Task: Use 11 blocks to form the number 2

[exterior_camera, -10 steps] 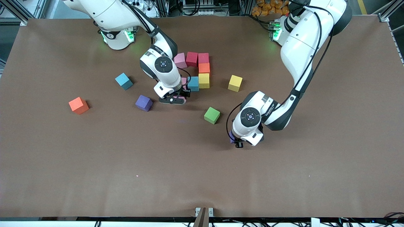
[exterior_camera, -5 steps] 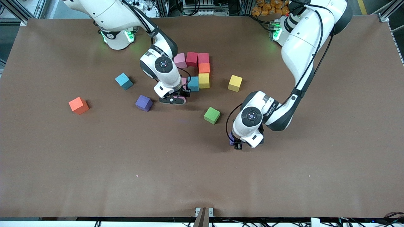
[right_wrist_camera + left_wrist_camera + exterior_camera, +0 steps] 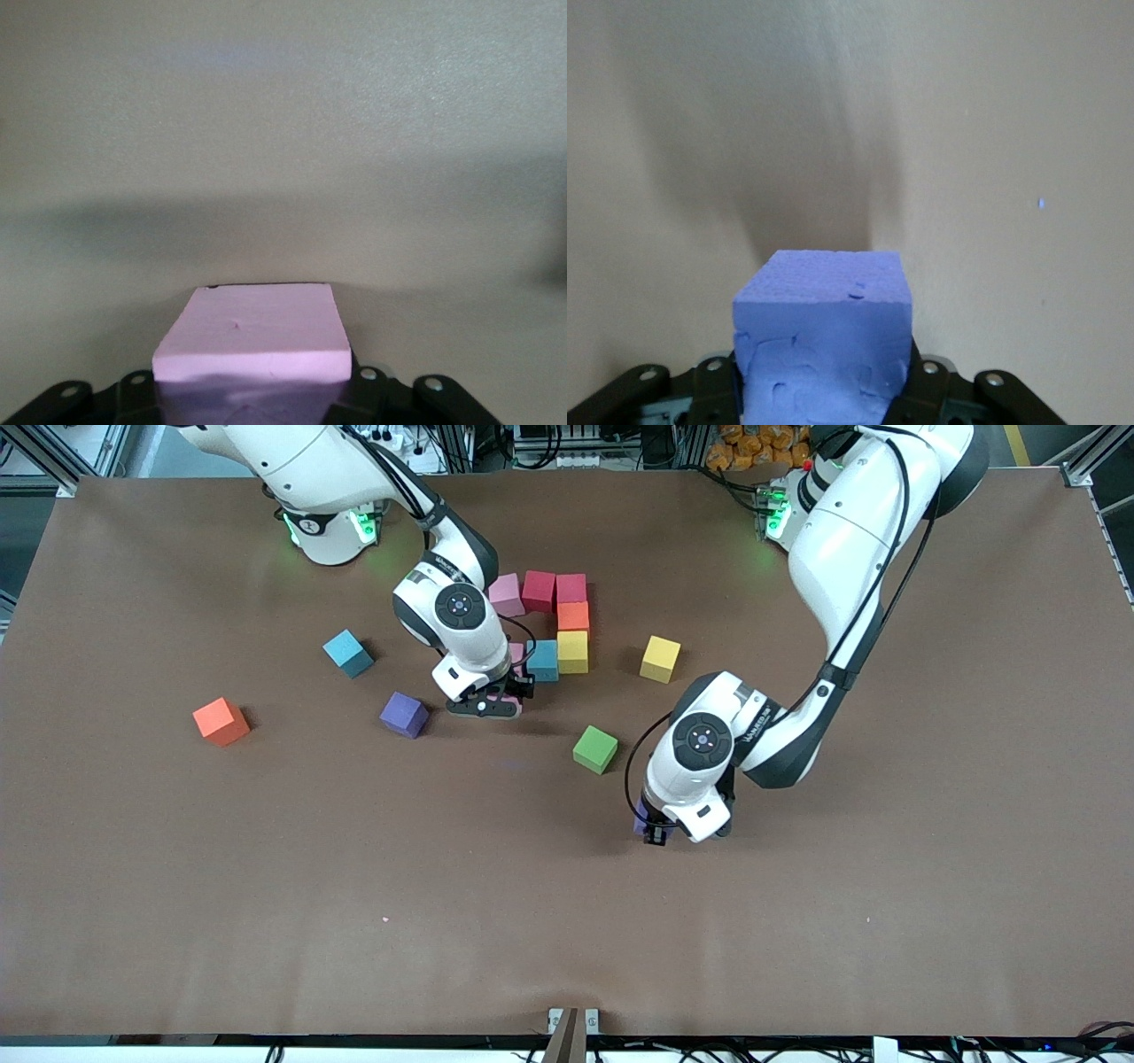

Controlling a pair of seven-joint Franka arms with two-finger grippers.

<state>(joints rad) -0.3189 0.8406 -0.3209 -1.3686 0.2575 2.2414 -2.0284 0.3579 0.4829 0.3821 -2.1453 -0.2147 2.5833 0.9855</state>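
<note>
Part of the number 2 (image 3: 572,616) lies on the table: pink, red and red blocks in a row, then orange, then yellow, light blue (image 3: 542,660) and a half-hidden pink block (image 3: 516,655). My right gripper (image 3: 485,707) is down at the table beside that pink block and is opening around another pink block (image 3: 508,708). The right wrist view shows this pink block (image 3: 252,332) filling the right gripper (image 3: 252,398). My left gripper (image 3: 649,831) hangs low over bare table beside the green block (image 3: 594,749), shut on a purple block (image 3: 640,821). The left wrist view shows the purple block (image 3: 824,336) inside the left gripper (image 3: 822,394).
Loose blocks lie around the figure: yellow (image 3: 660,659) toward the left arm's end, purple (image 3: 404,714), teal (image 3: 347,653) and orange (image 3: 221,721) toward the right arm's end. The brown table (image 3: 354,921) stretches wide toward the camera.
The left gripper has carried the purple block a short way toward the right arm's end of the table. The right gripper and its pink block have stayed in place.
</note>
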